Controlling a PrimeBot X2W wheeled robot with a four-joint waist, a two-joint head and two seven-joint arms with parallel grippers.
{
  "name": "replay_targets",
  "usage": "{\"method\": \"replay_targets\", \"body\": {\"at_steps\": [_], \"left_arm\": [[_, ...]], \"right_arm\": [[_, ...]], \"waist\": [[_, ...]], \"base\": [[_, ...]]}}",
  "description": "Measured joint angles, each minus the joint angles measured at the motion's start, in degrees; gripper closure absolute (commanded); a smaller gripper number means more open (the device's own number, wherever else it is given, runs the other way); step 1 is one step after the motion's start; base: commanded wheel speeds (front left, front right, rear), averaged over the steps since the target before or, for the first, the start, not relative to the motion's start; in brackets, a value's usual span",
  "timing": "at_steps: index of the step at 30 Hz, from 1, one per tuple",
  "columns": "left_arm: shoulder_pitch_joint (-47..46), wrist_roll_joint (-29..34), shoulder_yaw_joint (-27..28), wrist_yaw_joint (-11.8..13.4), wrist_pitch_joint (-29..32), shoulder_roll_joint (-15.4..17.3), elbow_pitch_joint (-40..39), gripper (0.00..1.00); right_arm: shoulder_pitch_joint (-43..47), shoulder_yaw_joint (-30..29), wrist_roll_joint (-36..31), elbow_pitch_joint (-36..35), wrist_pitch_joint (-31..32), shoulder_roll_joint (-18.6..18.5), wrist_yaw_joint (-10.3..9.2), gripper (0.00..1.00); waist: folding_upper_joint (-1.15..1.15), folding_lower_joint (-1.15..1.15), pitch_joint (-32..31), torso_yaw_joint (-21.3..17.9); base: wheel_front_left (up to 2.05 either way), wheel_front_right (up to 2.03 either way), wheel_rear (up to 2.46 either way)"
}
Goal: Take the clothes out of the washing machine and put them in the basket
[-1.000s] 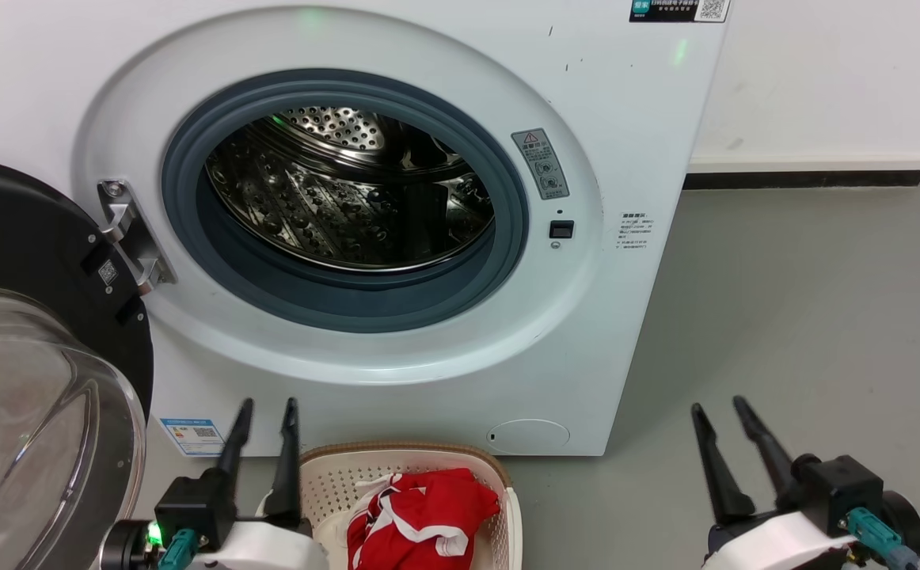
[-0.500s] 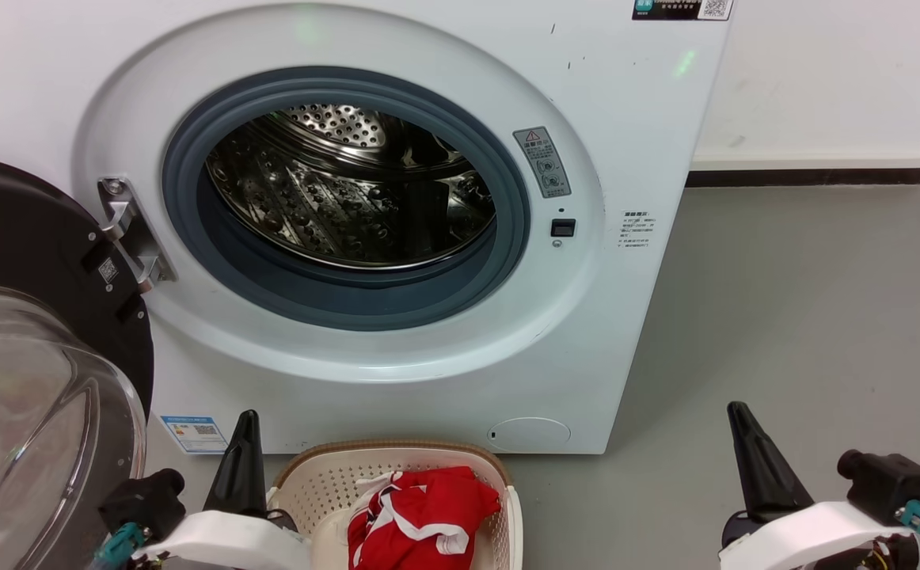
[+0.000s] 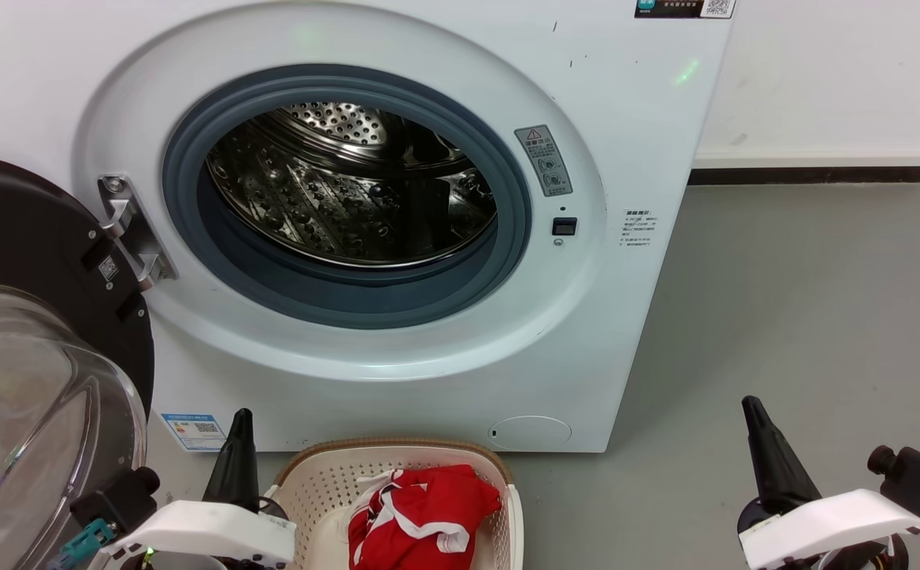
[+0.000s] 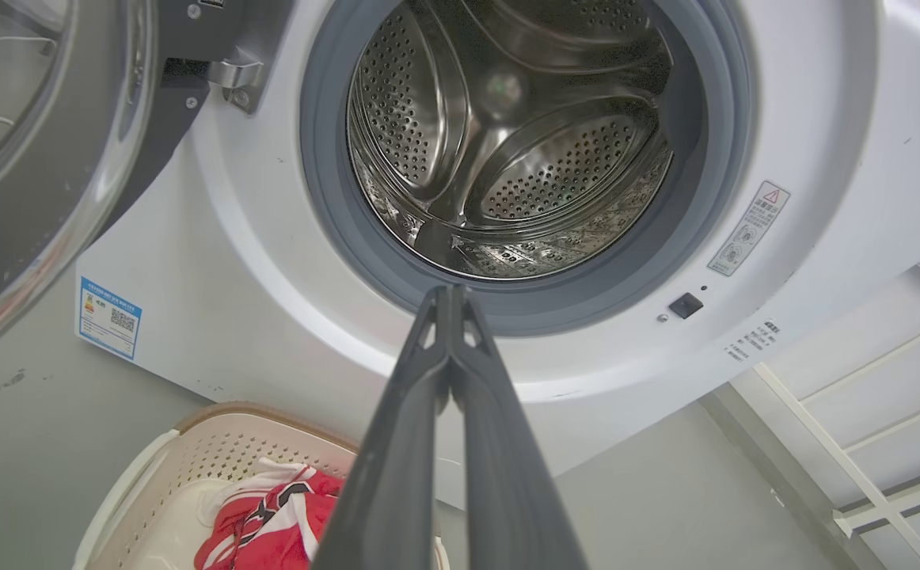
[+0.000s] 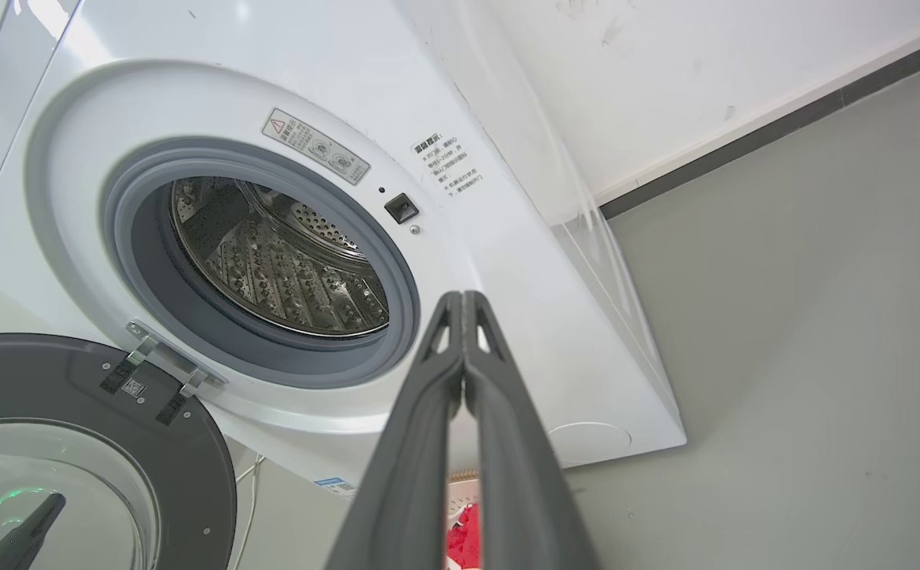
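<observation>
Lying bunched in the basket [image 3: 397, 444] at bottom centre, the red clothes [image 3: 420, 514] are out of the washing machine [image 3: 602, 332]; its drum [image 3: 349, 190] looks empty. At the bottom corners, the left gripper [image 3: 242, 419] and right gripper [image 3: 749, 405] have fingers pressed together. Risks: the left gripper, just beside the basket, nudging it; a garment hidden behind the grey ring [image 3: 333, 305] being missed.

Beside my black left gripper [image 3: 241, 423]: red, white-striped clothes [image 3: 428, 511] in a cream perforated basket [image 3: 325, 479], brown-rimmed. Beyond, white washing machine [image 3: 634, 158], grey ring [image 3: 187, 229].
</observation>
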Motion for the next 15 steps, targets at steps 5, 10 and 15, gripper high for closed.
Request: {"method": "replay_targets", "body": {"at_steps": [5, 10, 15], "left_arm": [[-0.4, -4.3, 0.4, -0.4, 1.1, 0.0, 0.3, 1.00], [-1.0, -8.3, 1.0, -0.5, 2.0, -0.1, 0.5, 1.00], [-1.2, -12.1, 1.3, -0.8, 3.0, -0.1, 0.8, 1.00]], "right_arm": [[-0.6, -0.4, 4.5, 0.5, 0.7, -0.1, 0.00, 1.00], [-1.3, -0.7, 8.8, 0.9, 1.4, -0.2, 0.00, 1.00], [-1.4, -1.1, 12.8, 1.3, 1.9, -0.3, 0.00, 1.00]], "waist": [[0.00, 0.00, 0.1, 0.0], [0.00, 0.00, 0.2, 0.1], [0.00, 0.00, 0.2, 0.1]], "base": [[0.00, 0.00, 0.00], [0.00, 0.00, 0.00], [0.00, 0.00, 0.00]]}}
